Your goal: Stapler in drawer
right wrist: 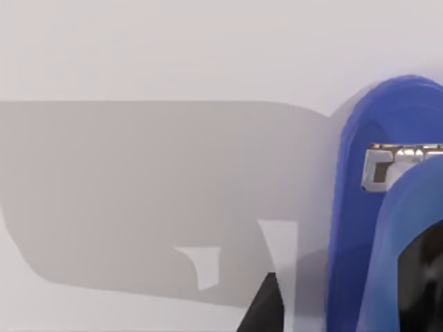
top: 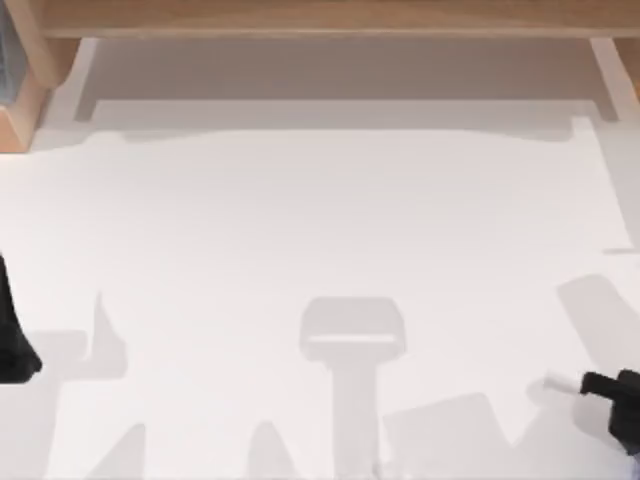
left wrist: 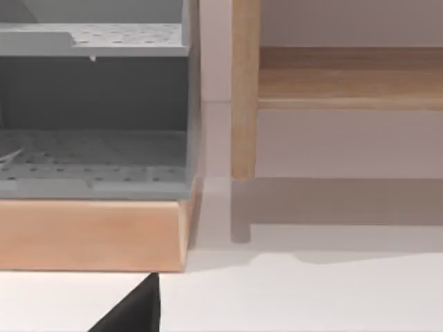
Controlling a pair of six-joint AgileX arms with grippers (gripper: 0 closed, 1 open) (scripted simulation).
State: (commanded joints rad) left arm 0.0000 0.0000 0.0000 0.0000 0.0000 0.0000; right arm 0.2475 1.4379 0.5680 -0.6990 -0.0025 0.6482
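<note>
My right gripper [top: 600,385] sits low by the shiny blue plastic stapler [right wrist: 367,228], ready to grab; whether its claw is open, I cannot tell

My left gripper [top: 15,350] sits at the table's [top: 320,280] nine o'clock edge, my right gripper [top: 610,390] near four o'clock. The stapler [right wrist: 374,228] lies on the table just beside my right gripper. The drawer unit [left wrist: 93,117] stands at the far left corner, around eleven o'clock, on a wooden base [left wrist: 90,235].
</note>
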